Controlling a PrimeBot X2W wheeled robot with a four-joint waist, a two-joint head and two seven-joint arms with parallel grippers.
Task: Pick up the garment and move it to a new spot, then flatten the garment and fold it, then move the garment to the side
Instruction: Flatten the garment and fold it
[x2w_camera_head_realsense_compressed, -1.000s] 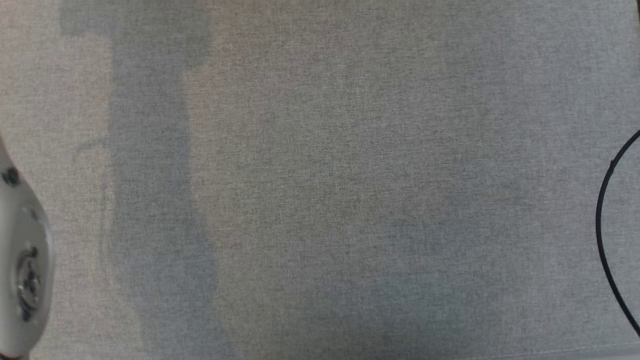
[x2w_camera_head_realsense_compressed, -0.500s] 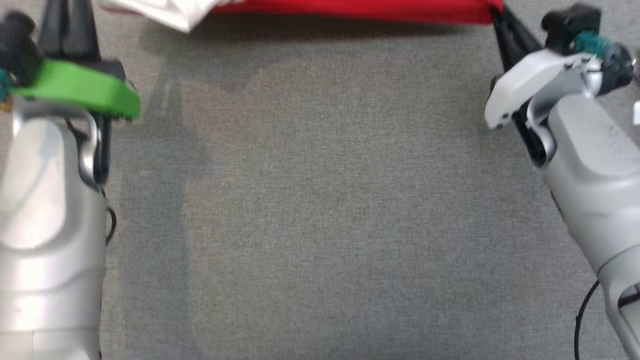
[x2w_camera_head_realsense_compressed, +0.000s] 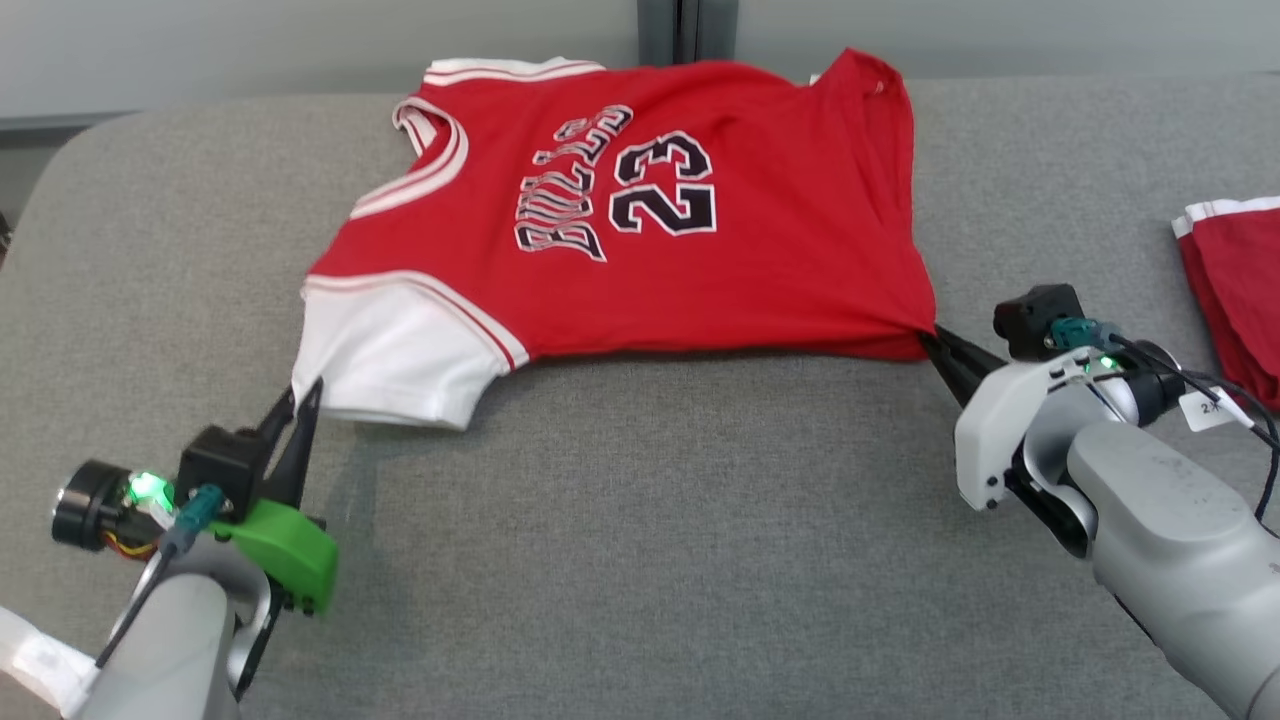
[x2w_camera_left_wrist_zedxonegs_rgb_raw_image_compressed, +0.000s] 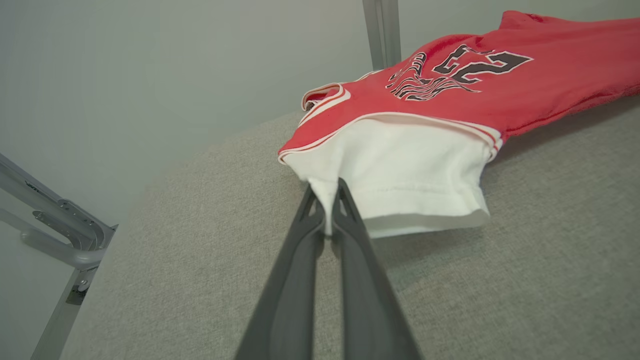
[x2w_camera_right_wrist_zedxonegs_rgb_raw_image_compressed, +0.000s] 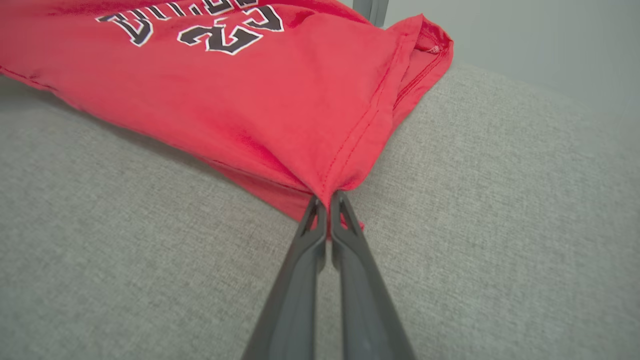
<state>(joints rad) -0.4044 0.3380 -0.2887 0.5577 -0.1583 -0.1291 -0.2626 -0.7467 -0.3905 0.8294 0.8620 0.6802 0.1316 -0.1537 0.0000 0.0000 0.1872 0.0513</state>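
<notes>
A: Where's the jersey (x2w_camera_head_realsense_compressed: 640, 220)?
B: Spread on the grey table (x2w_camera_head_realsense_compressed: 640, 560) — left gripper (x2w_camera_head_realsense_compressed: 305, 392) pinching its white sleeve (x2w_camera_left_wrist_zedxonegs_rgb_raw_image_compressed: 400, 170), right gripper (x2w_camera_head_realsense_compressed: 930, 340) clamped on the red hem corner (x2w_camera_right_wrist_zedxonegs_rgb_raw_image_compressed: 332, 182).
A: Right edge?
B: Another red garment (x2w_camera_head_realsense_compressed: 1235, 290), perhaps.

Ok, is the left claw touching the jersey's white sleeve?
Touching. The left wrist view shows the left claw shut on the jersey's white sleeve, a fold of cloth pinched in it.
</notes>
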